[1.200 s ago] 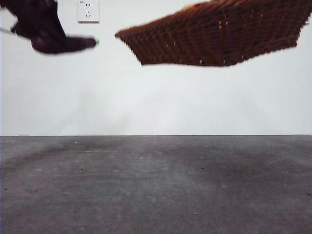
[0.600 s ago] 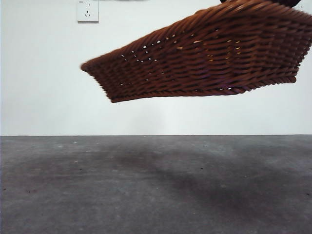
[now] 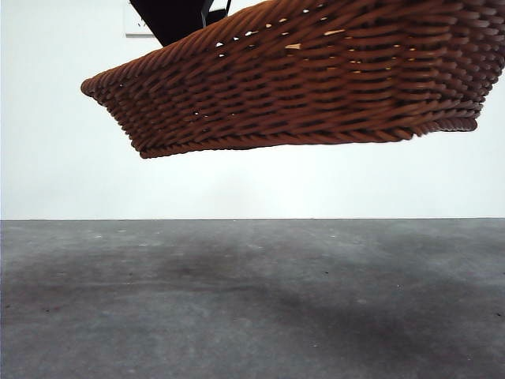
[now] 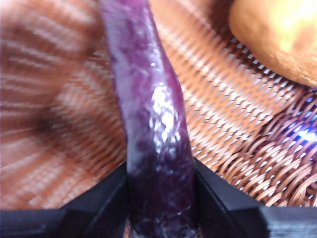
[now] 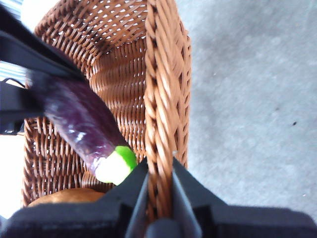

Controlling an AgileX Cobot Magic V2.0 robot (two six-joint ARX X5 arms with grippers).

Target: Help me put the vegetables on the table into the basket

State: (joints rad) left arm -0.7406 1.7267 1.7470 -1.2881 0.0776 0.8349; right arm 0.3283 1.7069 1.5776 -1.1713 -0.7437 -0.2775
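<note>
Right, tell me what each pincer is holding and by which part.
Left pincer holds the eggplant by its thick end, over the basket's inside. Right pincer clamps the basket by its braided rim, lifted off the table.

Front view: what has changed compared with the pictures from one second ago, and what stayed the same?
The basket, held by its rim in the right gripper, moved leftward and now looks larger. The eggplant, clamped in the left gripper, moved from the left of the basket to over its inside. The table is unchanged.
</note>
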